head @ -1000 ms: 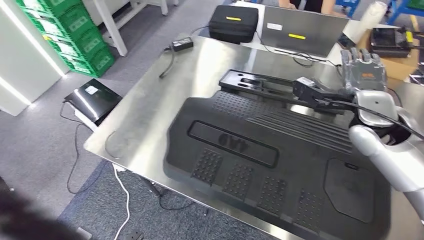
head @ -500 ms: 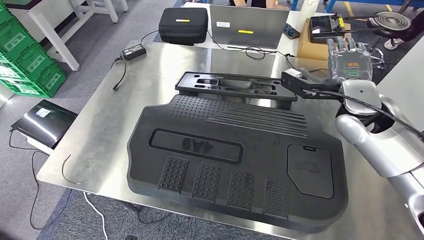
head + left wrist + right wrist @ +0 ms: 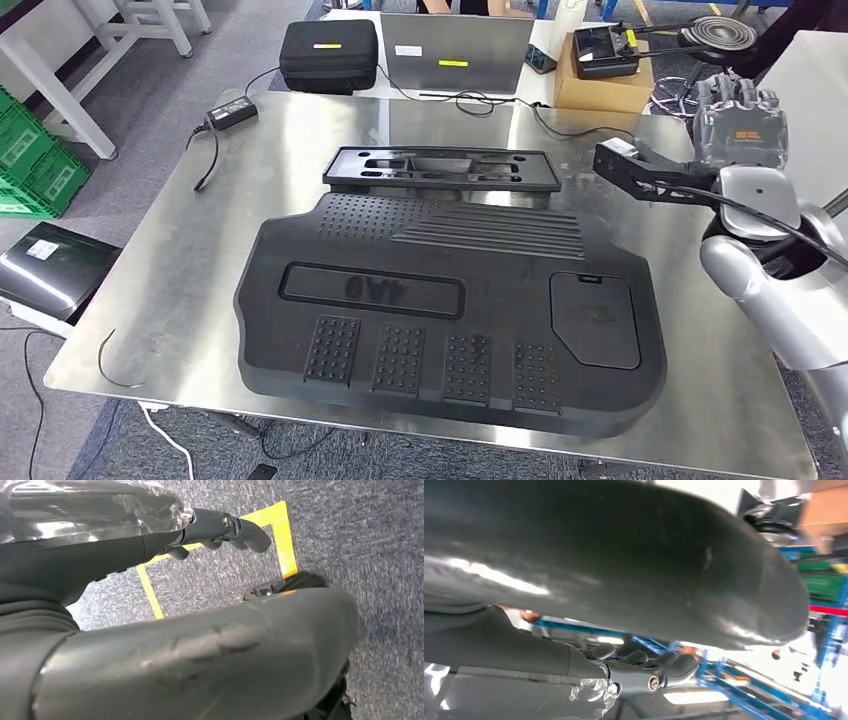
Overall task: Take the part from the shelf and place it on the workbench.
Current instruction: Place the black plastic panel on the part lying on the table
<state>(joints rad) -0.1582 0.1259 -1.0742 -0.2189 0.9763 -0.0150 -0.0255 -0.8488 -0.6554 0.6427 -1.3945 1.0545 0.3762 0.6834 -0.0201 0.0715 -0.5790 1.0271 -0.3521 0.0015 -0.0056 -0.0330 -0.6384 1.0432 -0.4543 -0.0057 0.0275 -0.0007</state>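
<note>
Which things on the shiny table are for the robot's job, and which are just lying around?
For the job:
big black part
slotted black frame
metal workbench
right hand

Just lying about:
black case
grey laptop
power adapter
cardboard box

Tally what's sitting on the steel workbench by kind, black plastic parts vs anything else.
Black plastic parts: 2, the large ribbed panel and the slotted frame behind it.
Power adapters: 1, the black brick at the far left corner of the workbench.
Total: 3.
</note>
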